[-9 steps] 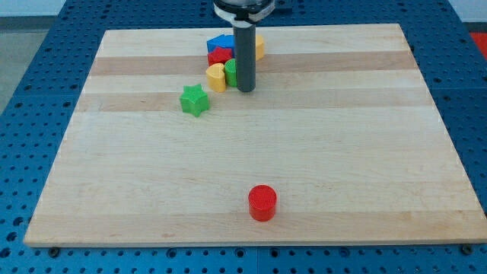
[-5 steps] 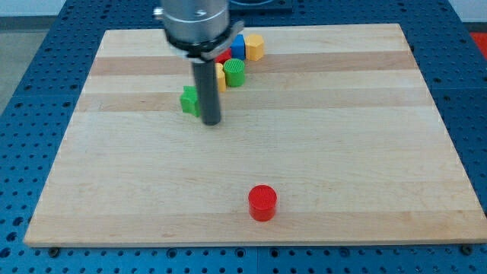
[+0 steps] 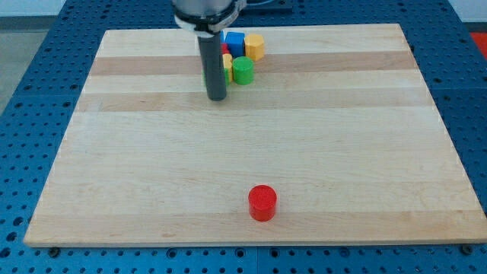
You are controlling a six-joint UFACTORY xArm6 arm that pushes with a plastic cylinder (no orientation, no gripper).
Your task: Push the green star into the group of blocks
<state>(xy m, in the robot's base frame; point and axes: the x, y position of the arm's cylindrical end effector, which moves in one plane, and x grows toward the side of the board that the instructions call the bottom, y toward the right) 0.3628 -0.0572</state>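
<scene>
My tip (image 3: 218, 97) rests on the board just below and left of the group of blocks near the view's top. The group holds a green cylinder (image 3: 243, 71), a yellow block (image 3: 227, 68) half hidden by the rod, a blue cube (image 3: 235, 42), a yellow hexagon (image 3: 254, 46) and a sliver of a red block (image 3: 225, 50). The green star shows only as slivers on both sides of the rod; the rod covers the spot just left of the group where it is.
A red cylinder (image 3: 262, 202) stands alone near the view's bottom, right of centre. The wooden board (image 3: 114, 175) lies on a blue perforated table (image 3: 23, 91).
The rod swung left and down to the right side of the green star, then moved up and right toward the group. The star, visible before, is now mostly hidden behind the rod.
</scene>
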